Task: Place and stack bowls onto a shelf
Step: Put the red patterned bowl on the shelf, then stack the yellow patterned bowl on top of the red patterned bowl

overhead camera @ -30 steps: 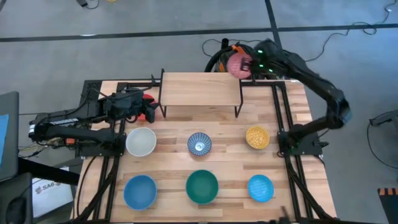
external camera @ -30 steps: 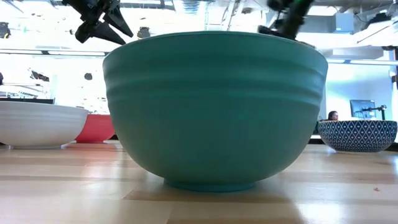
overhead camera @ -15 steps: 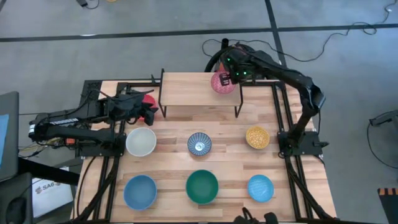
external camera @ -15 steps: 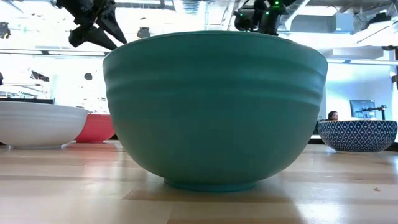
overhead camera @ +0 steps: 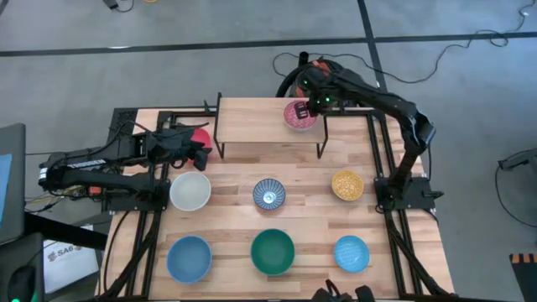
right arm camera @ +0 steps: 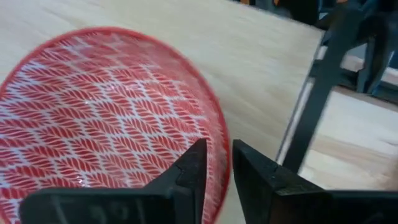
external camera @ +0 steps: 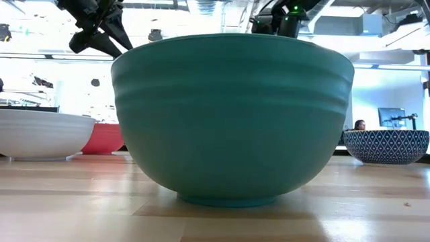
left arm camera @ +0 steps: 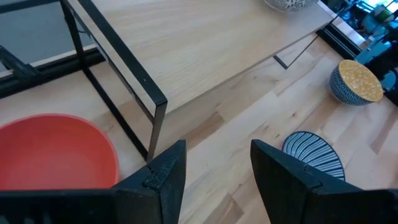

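Observation:
The pink patterned bowl (overhead camera: 299, 116) is at the right end of the shelf (overhead camera: 252, 122), a light board on black legs at the table's far side. My right gripper (overhead camera: 310, 106) is opening to let it go. My left gripper (left arm camera: 217, 152) is open and hovers beside the shelf's left legs, next to the red bowl (overhead camera: 200, 133), which stands on the table. White (overhead camera: 190, 190), blue-white striped (overhead camera: 269, 195) and yellow (overhead camera: 347, 185) bowls stand in a middle row. Two light blue bowls (overhead camera: 189, 257) (overhead camera: 351, 253) and the green bowl (overhead camera: 273, 252) stand in the near row. My right gripper is slightly open around the pink patterned bowl's rim (right arm camera: 219, 146), on the side toward the shelf's right end. One finger (right arm camera: 189, 171) is inside the bowl and one (right arm camera: 252, 171) outside, coming from above. The bowl is level over the board; whether its base touches the board I cannot tell.
The shelf's left and middle top shows bare wood. Black frame rails (overhead camera: 379, 147) run along both table sides. In the low view the green bowl (external camera: 232, 114) fills the foreground and hides the shelf. A person sits far back in the room.
My right gripper has carried the pink patterned bowl from beyond the shelf's far right corner toward the table's left and near side, then down over the shelf's right end. The bowl has turned from tilted to level, mouth up.

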{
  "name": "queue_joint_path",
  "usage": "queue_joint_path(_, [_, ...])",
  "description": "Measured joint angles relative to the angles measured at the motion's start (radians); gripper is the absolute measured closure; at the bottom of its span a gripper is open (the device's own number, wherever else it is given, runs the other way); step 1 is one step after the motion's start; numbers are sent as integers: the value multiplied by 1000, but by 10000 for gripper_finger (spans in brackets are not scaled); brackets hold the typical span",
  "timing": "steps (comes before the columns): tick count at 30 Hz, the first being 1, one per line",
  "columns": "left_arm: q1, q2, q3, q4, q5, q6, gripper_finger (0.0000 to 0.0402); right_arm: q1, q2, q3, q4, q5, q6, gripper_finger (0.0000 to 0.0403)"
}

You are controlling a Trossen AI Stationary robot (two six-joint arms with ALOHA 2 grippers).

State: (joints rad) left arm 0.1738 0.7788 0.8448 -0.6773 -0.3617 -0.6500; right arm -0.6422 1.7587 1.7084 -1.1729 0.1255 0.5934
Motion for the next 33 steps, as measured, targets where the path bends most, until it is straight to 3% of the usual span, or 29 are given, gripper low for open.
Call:
queue_joint_path(10, [0, 0, 0, 0, 1, -25, 239, 6, -130, 0, -26, 19, 0, 295])
queue_joint_path(17, [-38, 9, 0, 1, -4, -79, 239, 88, -277, -32, -209, 238, 26, 294])
queue_joint_path(23, [-99, 63, 0, 3, -18, -124, 239, 174, -434, -293, -217, 228, 112, 294])
queue_joint_path(28, [-149, 134, 0, 21, -35, -163, 239, 244, -548, -538, -206, 136, 215, 294])
queue_joint_path(33, [-174, 201, 0, 83, -34, -167, 239, 289, -578, -726, -197, 46, 245, 294])
